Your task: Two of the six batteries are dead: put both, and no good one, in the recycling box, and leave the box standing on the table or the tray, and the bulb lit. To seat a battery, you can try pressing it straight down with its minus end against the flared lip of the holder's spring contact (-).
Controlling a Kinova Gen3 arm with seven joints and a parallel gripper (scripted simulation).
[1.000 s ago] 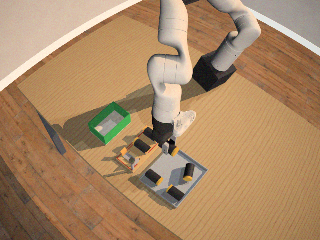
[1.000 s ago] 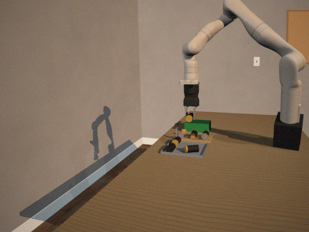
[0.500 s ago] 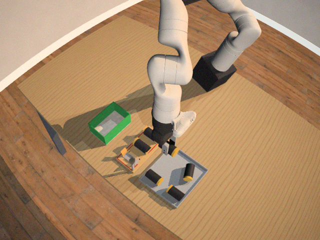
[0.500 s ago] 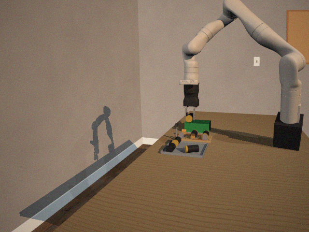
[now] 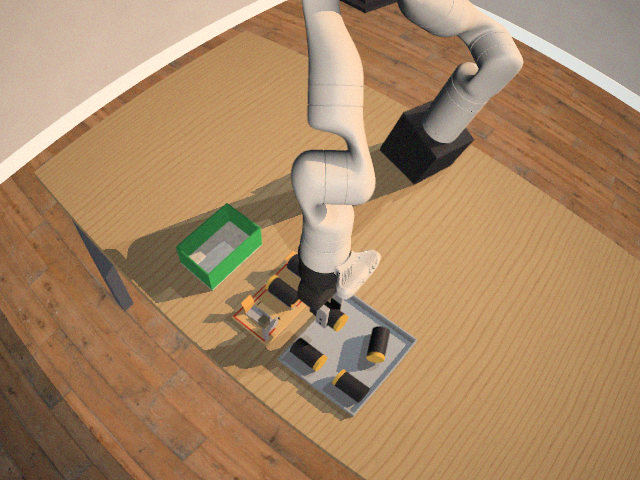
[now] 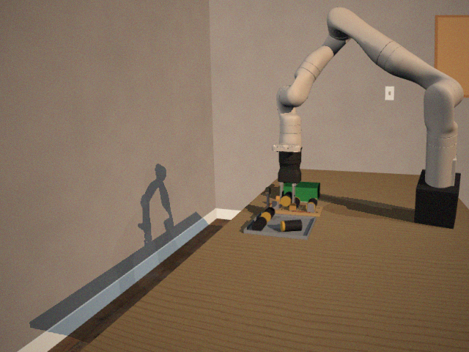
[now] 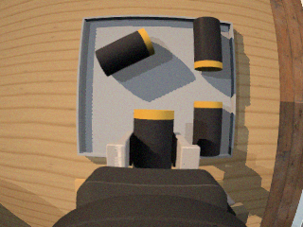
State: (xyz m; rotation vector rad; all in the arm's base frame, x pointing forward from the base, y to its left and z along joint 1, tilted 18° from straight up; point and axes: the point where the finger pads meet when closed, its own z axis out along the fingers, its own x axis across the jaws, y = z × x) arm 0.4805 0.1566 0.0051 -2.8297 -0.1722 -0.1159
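Note:
My gripper is shut on a black battery with a yellow end, held lying flat above the tray's edge nearest the holder. The grey tray holds three batteries: one slanted, one and one along a side. The wooden holder carries two batteries, one in the middle and one partly hidden; its third bay looks empty. The green recycling box stands upright, no battery visible inside. I cannot make out the bulb.
The holder's upright contacts stand close to the tray's corner. A dark upright panel stands at the table's edge beyond the box. The arm's black base is far from the tray.

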